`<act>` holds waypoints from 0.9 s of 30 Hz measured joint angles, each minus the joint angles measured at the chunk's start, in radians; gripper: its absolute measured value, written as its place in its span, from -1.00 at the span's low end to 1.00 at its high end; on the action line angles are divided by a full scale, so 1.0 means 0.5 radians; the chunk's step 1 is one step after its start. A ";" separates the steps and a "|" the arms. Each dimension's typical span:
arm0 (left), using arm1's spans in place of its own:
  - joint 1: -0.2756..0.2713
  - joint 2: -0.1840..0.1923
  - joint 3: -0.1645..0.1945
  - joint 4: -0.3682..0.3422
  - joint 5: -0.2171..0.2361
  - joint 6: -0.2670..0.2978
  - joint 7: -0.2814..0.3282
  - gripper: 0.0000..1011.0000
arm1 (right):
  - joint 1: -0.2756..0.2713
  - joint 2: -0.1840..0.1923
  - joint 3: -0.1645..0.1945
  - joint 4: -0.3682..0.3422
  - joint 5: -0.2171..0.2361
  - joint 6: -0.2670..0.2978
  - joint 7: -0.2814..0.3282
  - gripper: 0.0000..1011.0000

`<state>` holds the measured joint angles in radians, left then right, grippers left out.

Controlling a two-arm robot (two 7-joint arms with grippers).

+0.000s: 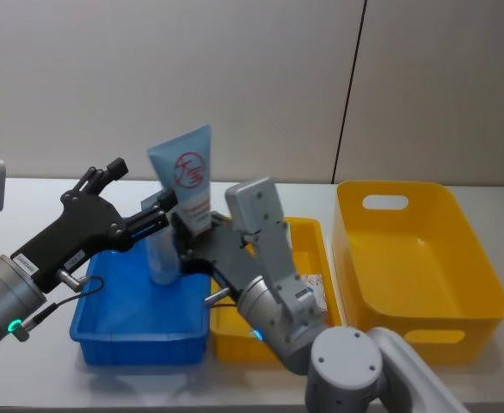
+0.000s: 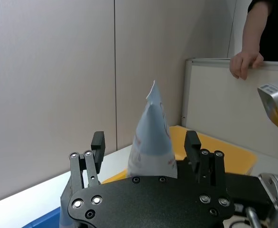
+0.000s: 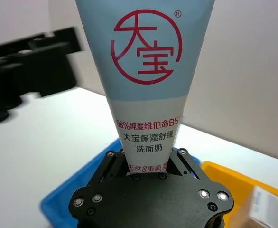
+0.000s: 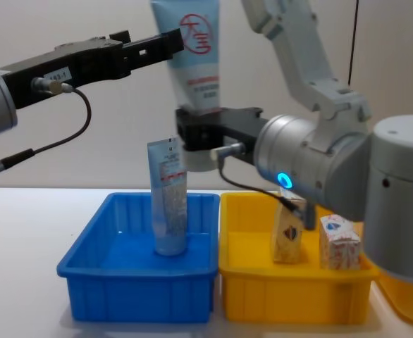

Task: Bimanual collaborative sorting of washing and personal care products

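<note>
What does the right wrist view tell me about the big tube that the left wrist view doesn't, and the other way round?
Right wrist view: the wide pale-blue tube seen face-on with its red round logo, its narrow lower end clamped in the right gripper, above the blue bin.
Left wrist view: the tube seen edge-on between the fingers of the open left gripper, with a gap on each side, so no contact there any more.
Both: the same tube, held upright in the air.
</note>
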<state>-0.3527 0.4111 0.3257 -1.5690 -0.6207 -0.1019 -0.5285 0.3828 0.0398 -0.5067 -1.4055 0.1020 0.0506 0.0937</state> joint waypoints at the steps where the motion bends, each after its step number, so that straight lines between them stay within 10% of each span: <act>1: 0.001 0.001 0.000 0.000 0.000 0.000 0.001 0.98 | 0.001 0.002 0.009 0.001 -0.002 0.000 -0.009 -0.55; 27: 0.110 0.009 -0.093 -0.063 0.171 -0.035 0.296 0.98 | -0.125 0.168 0.429 -0.201 0.019 0.028 -0.207 -0.58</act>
<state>-0.2977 0.4156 0.2791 -1.6004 -0.5354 -0.1194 -0.3807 0.3205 0.1239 -0.2924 -1.5060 0.1112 0.0644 -0.0100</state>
